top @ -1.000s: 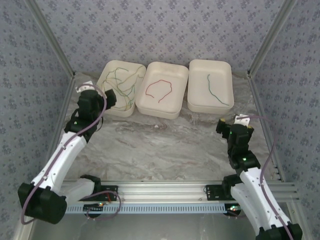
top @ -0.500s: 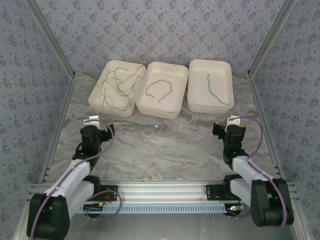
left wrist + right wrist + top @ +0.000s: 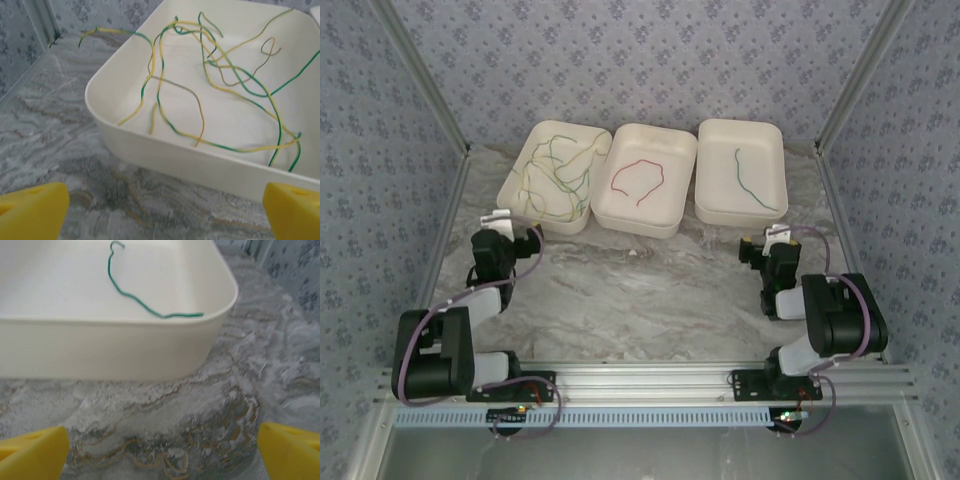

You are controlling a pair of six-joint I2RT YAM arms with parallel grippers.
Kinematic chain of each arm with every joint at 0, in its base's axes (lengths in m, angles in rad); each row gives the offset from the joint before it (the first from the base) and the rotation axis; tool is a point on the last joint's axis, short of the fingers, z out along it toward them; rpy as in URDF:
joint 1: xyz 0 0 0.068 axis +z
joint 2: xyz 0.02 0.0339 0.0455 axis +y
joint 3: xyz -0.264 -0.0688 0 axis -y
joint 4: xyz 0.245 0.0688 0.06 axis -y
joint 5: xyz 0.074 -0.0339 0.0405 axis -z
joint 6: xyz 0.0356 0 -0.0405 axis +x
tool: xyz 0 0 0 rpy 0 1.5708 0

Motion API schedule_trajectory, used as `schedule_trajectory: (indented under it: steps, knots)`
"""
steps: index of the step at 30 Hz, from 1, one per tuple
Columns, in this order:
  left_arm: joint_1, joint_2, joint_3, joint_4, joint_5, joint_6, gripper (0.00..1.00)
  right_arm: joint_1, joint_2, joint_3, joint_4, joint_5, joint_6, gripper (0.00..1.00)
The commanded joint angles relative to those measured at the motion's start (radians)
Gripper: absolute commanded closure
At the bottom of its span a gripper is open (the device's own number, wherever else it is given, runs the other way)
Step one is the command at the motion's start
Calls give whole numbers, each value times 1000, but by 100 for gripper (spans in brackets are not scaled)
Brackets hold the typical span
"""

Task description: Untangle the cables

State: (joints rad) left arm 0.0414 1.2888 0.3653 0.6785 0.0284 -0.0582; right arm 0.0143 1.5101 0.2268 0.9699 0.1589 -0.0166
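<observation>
Tangled green, yellow and orange cables [image 3: 215, 75] lie in the left tray [image 3: 512, 200], at 11 o'clock on the table [image 3: 640, 290]. One end trails over the tray's rim. A single red cable [image 3: 638, 178] lies in the middle tray [image 3: 640, 224] at 12 o'clock. A single green cable [image 3: 145, 302] lies in the right tray [image 3: 100, 350] at 1 o'clock. The left fingers [image 3: 30, 205] and right fingers [image 3: 30, 447] are spread wide and empty, low over the table, each facing its nearest tray.

Top camera sits high behind the arm bases, looking down and forward over the whole desk [image 3: 650, 290]. Left wrist camera rides low behind the left end effector [image 3: 162, 212], close on the left tray [image 3: 200, 165]. Right wrist camera rides low behind the right end effector [image 3: 160, 450], close on the right tray [image 3: 100, 350]. The top view shares both trays.
</observation>
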Motion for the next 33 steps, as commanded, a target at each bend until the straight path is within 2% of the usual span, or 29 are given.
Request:
schedule_trajectory:
  steps: [1, 3, 5, 6, 10, 13, 14, 15, 17, 20, 33]
  knots:
    - [4, 2, 41, 73, 6, 43, 1, -6, 4, 39, 69, -60, -31, 1]
    - [-7, -7, 42, 50, -17, 47, 1, -11, -10, 63, -3, -57, -22, 1]
    - [-22, -38, 49, -61, -66, 49, 1, -24, 4, 75, -6, -58, -5, 1]
    - [-24, -41, 22, -48, -80, 45, 1, -29, 0, 93, -45, -54, 3, 1]
    - [-24, 113, -78, 247, -53, 39, 1, -40, 4, 121, -90, -32, 26, 1]
    - [-25, 242, -44, 309, -38, 44, 1, -40, 5, 123, -97, -40, 23, 1]
    - [-20, 254, -26, 306, -32, 41, 1, -41, 5, 125, -97, -43, 21, 1]
    - [-18, 230, -2, 214, -36, 38, 1, -42, 6, 127, -100, -35, 25, 1]
    - [-15, 245, 2, 231, -42, 33, 1, -37, 7, 135, -115, -12, 30, 1]
    - [7, 241, 38, 145, -35, 5, 1, -33, 9, 139, -119, -8, 27, 1]
    - [7, 244, 35, 156, -35, 6, 1, -27, 7, 140, -120, 9, 23, 1]
